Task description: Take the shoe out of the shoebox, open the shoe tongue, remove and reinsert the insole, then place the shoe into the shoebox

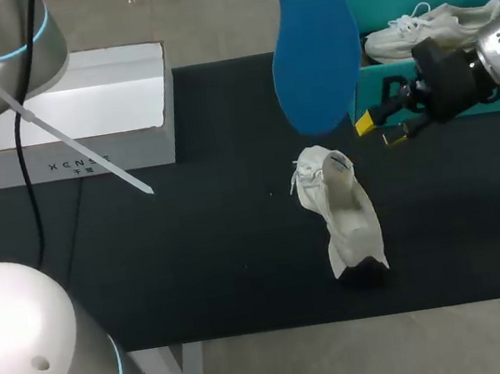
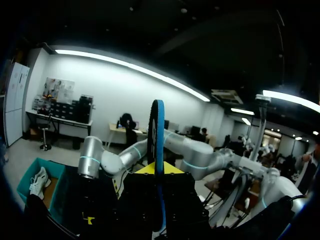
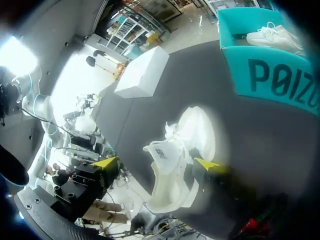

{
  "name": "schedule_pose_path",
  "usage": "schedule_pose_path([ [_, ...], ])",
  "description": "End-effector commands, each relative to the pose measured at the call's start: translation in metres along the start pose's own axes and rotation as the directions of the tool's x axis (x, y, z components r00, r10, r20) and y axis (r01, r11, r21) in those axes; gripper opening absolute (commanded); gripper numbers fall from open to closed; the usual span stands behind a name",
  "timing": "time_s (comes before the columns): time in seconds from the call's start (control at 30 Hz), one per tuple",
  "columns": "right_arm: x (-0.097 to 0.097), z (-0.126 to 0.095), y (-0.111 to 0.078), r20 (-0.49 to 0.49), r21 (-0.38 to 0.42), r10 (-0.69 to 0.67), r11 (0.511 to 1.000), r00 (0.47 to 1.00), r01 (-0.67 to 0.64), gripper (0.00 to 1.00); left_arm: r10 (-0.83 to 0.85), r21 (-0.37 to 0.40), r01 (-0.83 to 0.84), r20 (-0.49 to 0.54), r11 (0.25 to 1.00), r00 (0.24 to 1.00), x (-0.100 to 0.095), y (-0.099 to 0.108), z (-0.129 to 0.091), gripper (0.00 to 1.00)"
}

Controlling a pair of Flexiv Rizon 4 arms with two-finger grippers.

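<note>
A blue insole [image 1: 314, 46] hangs high over the middle of the table, edge-on in the left wrist view [image 2: 156, 135], with my left gripper [image 2: 157, 172] shut on it. A white shoe [image 1: 340, 206] sits on the black table, its tongue [image 1: 322, 162] pulled up. My right gripper [image 1: 382, 127] hovers open above and to the right of the shoe, in front of the teal shoebox [image 1: 386, 91]. In the right wrist view the shoe [image 3: 175, 165] lies ahead of the spread yellow-tipped right gripper [image 3: 155, 163], and nothing is held.
A second white shoe [image 1: 429, 29] lies inside the teal shoebox [image 3: 280, 85] at the back right. A white box [image 1: 80, 118] stands at the back left. The black tabletop [image 1: 194, 252] is bare around the shoe.
</note>
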State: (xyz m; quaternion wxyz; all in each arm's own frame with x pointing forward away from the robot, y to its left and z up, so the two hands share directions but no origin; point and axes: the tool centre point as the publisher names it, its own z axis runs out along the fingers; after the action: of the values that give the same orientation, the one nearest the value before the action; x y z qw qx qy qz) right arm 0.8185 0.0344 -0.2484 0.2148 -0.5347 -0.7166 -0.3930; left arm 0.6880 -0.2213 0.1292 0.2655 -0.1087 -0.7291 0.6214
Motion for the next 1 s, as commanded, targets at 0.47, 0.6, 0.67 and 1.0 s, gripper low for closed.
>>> schedule_pose_path([
  [0.47, 0.031, -0.025, 0.010, -0.273, -0.271, 0.044, 0.955, 0.961, -0.121, 1.00, -0.001, -0.001, 0.001, 0.002, 1.000, 1.000, 0.001, 0.000, 0.000, 0.00],
  [0.6, 0.042, -0.028, 0.013, -0.290, -0.286, 0.050, 0.948, 0.956, -0.136, 1.00, -0.001, -0.001, 0.001, 0.002, 1.000, 1.000, 0.001, 0.000, 0.000, 0.00],
  [0.67, 0.048, -0.027, 0.014, -0.294, -0.289, 0.053, 0.947, 0.954, -0.142, 1.00, -0.001, -0.001, 0.001, 0.002, 1.000, 1.000, 0.001, 0.000, 0.000, 0.00],
  [1.0, 0.083, -0.015, 0.014, -0.336, -0.279, -0.001, 0.955, 0.942, -0.099, 1.00, -0.001, -0.001, 0.001, 0.002, 1.000, 1.000, 0.001, 0.000, 0.000, 0.00],
])
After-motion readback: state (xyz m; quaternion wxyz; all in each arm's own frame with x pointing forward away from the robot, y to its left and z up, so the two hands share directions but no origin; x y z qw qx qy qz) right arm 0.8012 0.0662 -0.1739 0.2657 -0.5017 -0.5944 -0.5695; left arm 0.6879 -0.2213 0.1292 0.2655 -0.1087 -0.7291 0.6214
